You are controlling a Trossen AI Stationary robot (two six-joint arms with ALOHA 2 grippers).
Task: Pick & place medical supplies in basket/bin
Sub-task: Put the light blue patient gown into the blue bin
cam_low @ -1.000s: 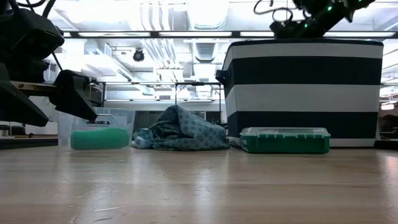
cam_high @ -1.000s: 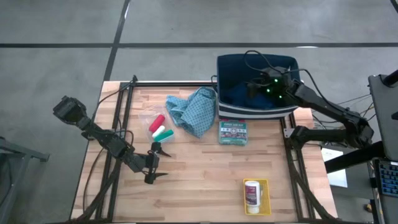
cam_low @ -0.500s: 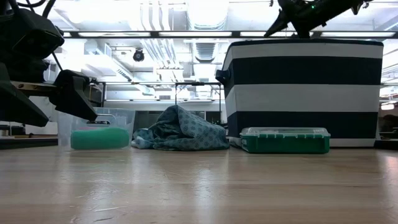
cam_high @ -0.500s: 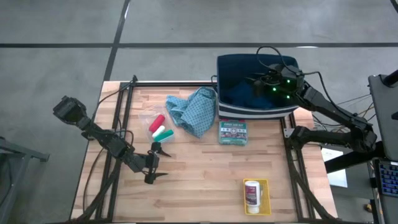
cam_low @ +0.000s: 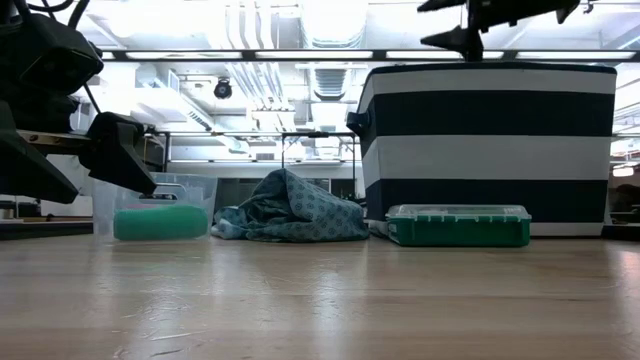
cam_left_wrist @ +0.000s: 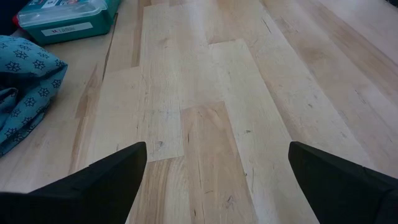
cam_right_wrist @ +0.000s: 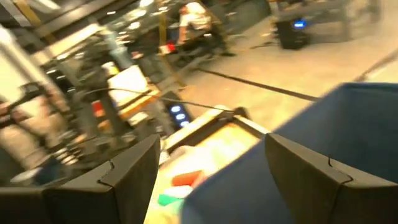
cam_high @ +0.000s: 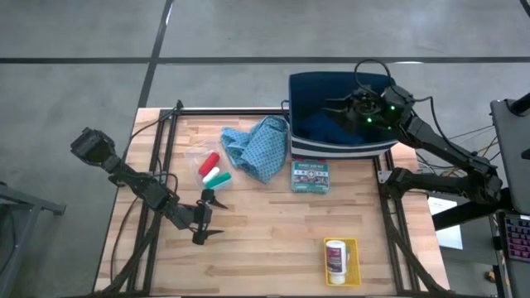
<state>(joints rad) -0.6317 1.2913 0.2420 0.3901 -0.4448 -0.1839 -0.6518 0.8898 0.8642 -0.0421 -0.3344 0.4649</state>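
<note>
Right gripper [cam_high: 341, 106] hung above the open top of the navy-and-white striped bin [cam_high: 341, 149], at the bench's [cam_high: 273, 240] far right corner. Its fingers [cam_low: 455, 40] stood apart with nothing between them. Dark teal folded cloth [cam_high: 325, 128] lay inside the bin, below the gripper.

All else placed from the bin:
- Green first-aid box [cam_high: 310, 175] sat on the bench against the bin's near wall, touching or nearly so.
- Light-blue patterned cloth [cam_high: 258, 147] lay crumpled just beside the bin's left wall.
- Red cylinder [cam_high: 208, 162], white cylinder [cam_high: 213, 175] and green cylinder [cam_high: 221, 180] lay side by side farther left, past the cloth; they seemed to sit in a clear plastic tub.
- White pill bottle [cam_high: 336, 256] lay on a yellow tray [cam_high: 354, 263], well apart from the bin, near the bench's front edge.

Left gripper [cam_high: 212, 214] rested low over bare bench, well left and forward of the bin, nearest the cylinders. Its fingers [cam_left_wrist: 93, 183] were spread wide and held nothing.
</note>
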